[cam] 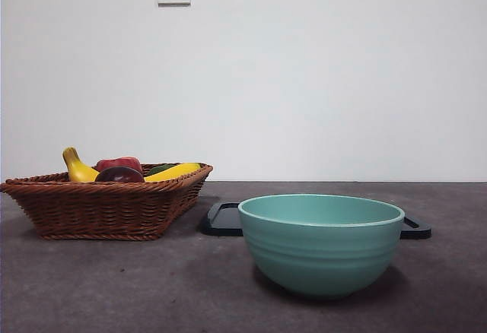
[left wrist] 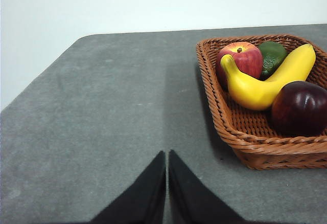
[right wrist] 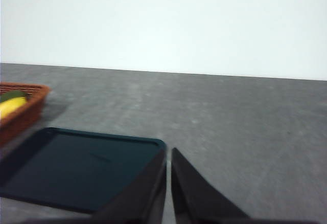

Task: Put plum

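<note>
Nothing is done yet: the plum (left wrist: 300,107) lies in the basket (left wrist: 240,134) beside the banana (left wrist: 265,81). Both grippers, left (left wrist: 167,155) and right (right wrist: 168,152), wait with fingers together, holding nothing, and the bowl (cam: 321,243) looks empty.

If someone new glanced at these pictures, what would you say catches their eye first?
Probably the big teal bowl, standing near the front of the table with a dark tray behind it. Next, the wicker basket off to one side, holding a yellow banana, a red apple and the dark plum.
</note>
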